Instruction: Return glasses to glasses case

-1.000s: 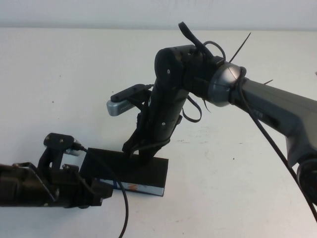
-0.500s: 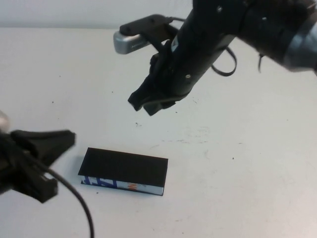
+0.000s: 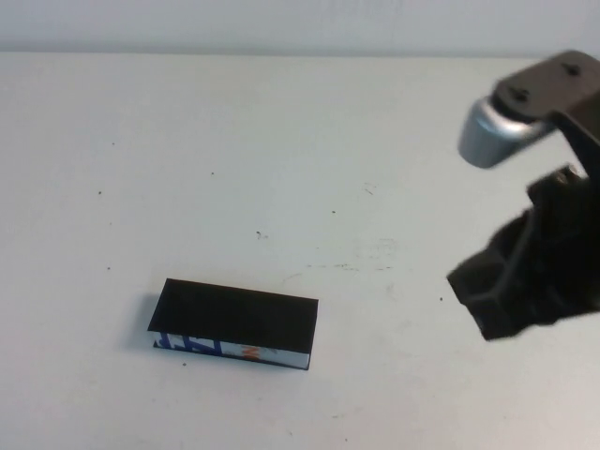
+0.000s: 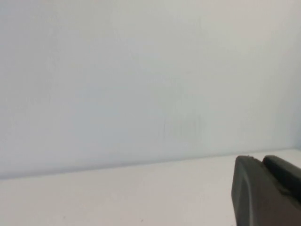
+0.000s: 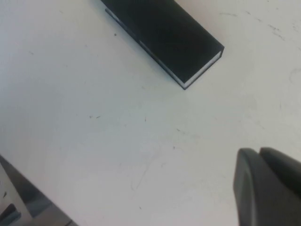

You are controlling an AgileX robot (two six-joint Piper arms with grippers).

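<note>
The glasses case (image 3: 234,323) lies shut on the white table, left of centre near the front, flap lid down and printed side strip facing me. It also shows in the right wrist view (image 5: 164,40). The glasses are not in view. My right gripper (image 3: 497,300) hangs above the table at the right, well clear of the case, with its fingers pressed together and nothing between them; its tips show in the right wrist view (image 5: 259,153). My left gripper (image 4: 261,160) is outside the high view; its wrist view shows it shut and empty, facing the back wall.
The white table (image 3: 281,169) carries only small dark specks and faint scuff marks. The pale back wall (image 4: 141,70) rises behind the table's far edge. A grey edge of the robot's base (image 5: 19,202) shows in the right wrist view.
Both arms have pulled away from the case. The right arm rose and swung far right. The left arm withdrew off the left of the high view. The case stays in place, shut.
</note>
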